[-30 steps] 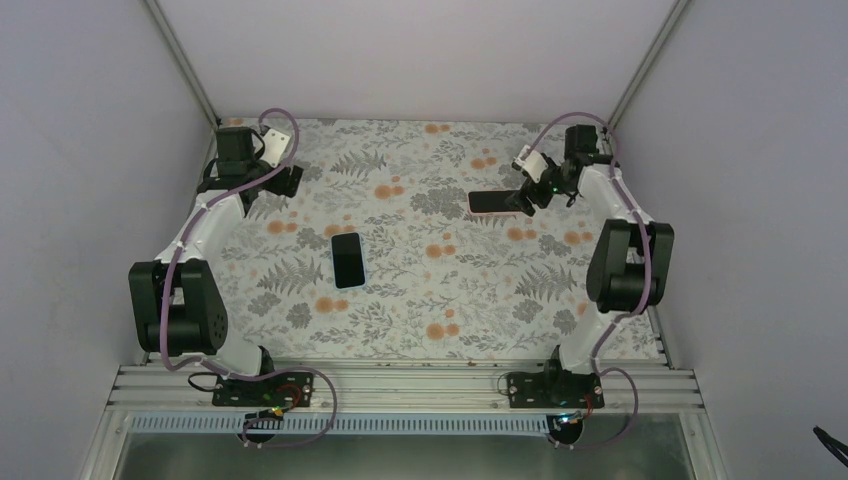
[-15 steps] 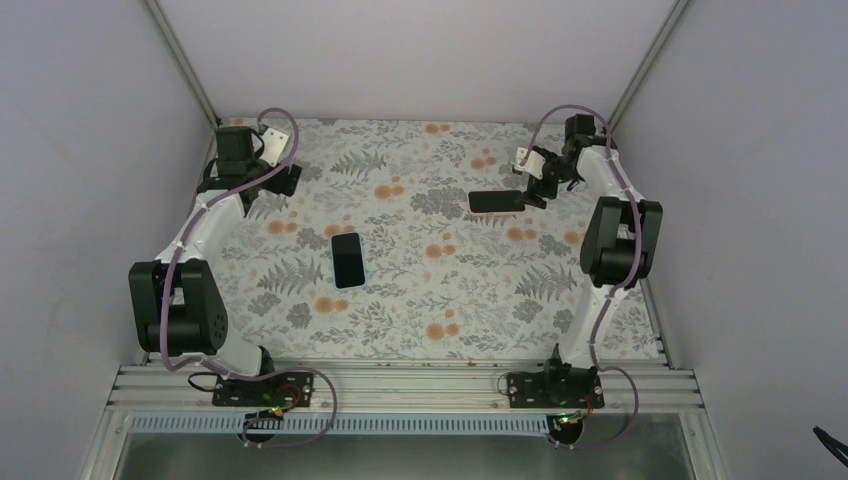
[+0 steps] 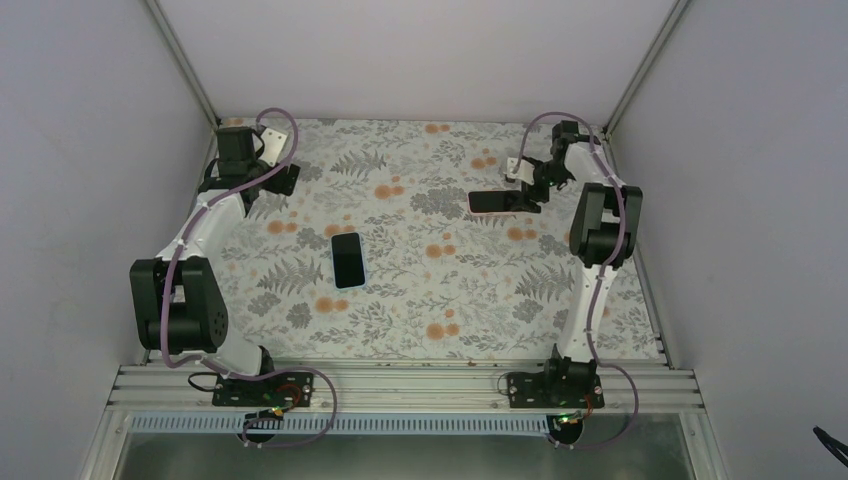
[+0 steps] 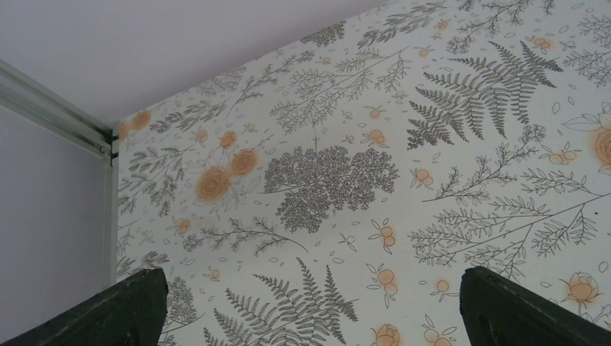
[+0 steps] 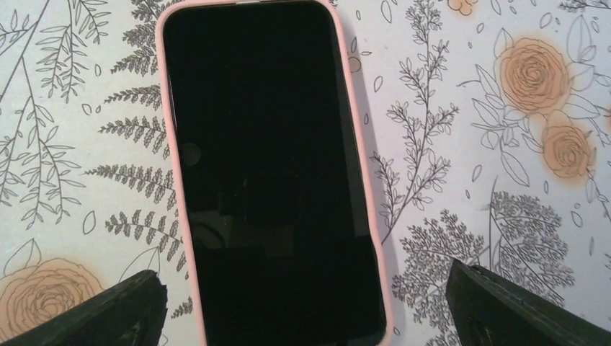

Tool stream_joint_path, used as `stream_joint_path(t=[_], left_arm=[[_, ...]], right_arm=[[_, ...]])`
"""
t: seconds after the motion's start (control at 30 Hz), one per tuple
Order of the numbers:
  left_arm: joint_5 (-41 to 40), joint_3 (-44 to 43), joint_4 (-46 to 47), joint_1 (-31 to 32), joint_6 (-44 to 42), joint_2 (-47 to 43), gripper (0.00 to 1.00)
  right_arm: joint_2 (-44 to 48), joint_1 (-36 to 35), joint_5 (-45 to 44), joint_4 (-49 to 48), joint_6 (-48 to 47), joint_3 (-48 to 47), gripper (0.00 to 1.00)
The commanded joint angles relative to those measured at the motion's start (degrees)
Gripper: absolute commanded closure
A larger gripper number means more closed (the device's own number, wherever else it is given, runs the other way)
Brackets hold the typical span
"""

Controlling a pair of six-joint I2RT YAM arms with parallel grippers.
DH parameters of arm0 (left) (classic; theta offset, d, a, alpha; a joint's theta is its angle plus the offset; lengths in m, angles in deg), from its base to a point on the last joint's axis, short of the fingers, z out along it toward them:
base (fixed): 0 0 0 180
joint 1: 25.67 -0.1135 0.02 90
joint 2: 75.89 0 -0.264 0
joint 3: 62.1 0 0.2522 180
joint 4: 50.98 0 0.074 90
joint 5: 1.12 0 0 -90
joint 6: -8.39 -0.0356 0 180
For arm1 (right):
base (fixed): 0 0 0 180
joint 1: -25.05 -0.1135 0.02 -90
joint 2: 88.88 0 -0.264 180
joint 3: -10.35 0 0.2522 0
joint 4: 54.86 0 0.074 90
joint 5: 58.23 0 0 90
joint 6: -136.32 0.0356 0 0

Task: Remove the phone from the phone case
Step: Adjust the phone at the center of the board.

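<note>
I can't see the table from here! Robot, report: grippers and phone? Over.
Right gripper open over the phone. Phone in its pink case, flat on the table. Left gripper open, empty, far corner. Nothing in the way.

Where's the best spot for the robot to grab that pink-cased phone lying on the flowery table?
Probably across the two long side edges of the pink case, coming straight down from above. The phone lies flat, screen up, and its narrow width fits between the open fingers of the right gripper above it.

The black-screened phone (image 5: 270,180) lies flat, screen up, inside its pink case (image 5: 365,180).
</note>
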Motion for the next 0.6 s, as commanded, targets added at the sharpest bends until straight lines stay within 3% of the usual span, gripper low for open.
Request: stream_joint_path(t=[0.0, 0.57], left_arm=[[-0.93, 0.69, 2.07, -0.30, 0.01, 0.96, 0.00], [0.44, 0.84, 1.62, -0.29, -0.81, 2.41, 0.00]], right_arm=[[-1.92, -1.36, 1.41, 0.95, -1.08, -2.19, 0.00], [-11.11, -2.56, 1.70, 17.29, -3.57, -16.01, 0.00]])
